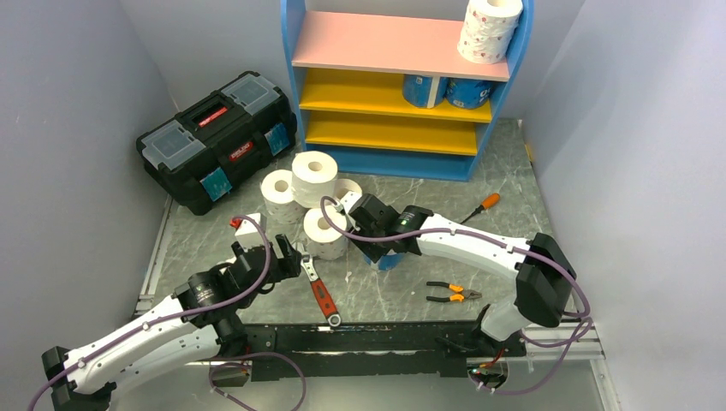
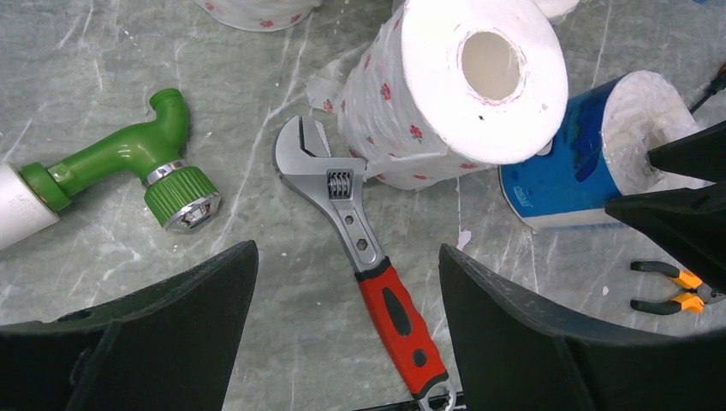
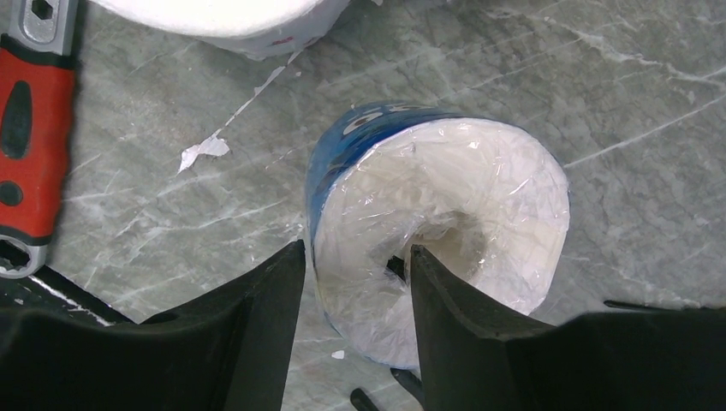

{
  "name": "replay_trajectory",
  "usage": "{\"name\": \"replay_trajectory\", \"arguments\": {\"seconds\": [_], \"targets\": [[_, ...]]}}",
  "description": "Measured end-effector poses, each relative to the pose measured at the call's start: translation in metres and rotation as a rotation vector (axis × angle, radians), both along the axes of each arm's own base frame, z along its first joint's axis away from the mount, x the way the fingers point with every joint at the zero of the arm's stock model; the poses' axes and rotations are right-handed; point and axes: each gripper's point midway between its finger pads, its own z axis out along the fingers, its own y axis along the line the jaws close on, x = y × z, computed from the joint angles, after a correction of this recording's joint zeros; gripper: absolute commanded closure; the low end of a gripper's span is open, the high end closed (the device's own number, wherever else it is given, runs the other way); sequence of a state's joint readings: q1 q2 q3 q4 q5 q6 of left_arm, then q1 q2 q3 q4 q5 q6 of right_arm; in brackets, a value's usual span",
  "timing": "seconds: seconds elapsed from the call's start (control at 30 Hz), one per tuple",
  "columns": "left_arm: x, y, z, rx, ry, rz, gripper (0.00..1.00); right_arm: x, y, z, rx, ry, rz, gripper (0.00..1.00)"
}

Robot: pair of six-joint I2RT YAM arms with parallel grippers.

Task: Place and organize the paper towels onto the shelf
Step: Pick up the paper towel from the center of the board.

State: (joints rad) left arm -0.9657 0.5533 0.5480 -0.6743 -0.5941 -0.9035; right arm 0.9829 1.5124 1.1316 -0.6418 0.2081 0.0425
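So the blue-wrapped roll (image 3: 445,197) is standing on end on the counter (image 1: 514,171) with plastic film over its top. It's about mid-counter and well short of the shelf (image 1: 295,77), which sits at its 12 o'clock against the back wall. The right gripper (image 3: 355,257) is down over it with one finger in the hollow core and the other against the outside, so the roll's wall is between the jaws. I honestly can't tell if it's pinched tight yet. Just beside it at 10 o'clock is a pink-dotted roll (image 2: 462,94), with more white rolls (image 1: 313,175) bunched behind that. Up on the shelf, a tall dotted roll (image 1: 490,30) stands at the right end of the pink top board, and two blue rolls (image 1: 425,90) are on the yellow board under it. The left gripper (image 2: 348,247) hangs spread wide with nothing in it, over a red-handled wrench (image 2: 368,248) at the blue-wrapped roll's 8 o'clock. Pliers (image 1: 452,294) lie at 4 o'clock, and the black toolbox (image 1: 218,137) is farther off at 10.
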Motion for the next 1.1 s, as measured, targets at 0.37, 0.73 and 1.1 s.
{"name": "replay_trajectory", "arguments": {"seconds": [0.37, 0.73, 1.1], "targets": [[0.000, 0.000, 0.000, 0.000, -0.001, 0.000, 0.17, 0.001, -0.002, -0.009, -0.027, 0.009, -0.012, 0.62], [0.000, 0.001, 0.001, -0.001, -0.002, 0.000, 0.17, 0.000, -0.007, 0.008, -0.057, 0.004, 0.009, 0.76], [-0.001, 0.002, 0.004, -0.011, -0.012, -0.001, 0.16, 0.054, 0.018, 0.171, 0.107, -0.324, 0.037, 0.71]]}}
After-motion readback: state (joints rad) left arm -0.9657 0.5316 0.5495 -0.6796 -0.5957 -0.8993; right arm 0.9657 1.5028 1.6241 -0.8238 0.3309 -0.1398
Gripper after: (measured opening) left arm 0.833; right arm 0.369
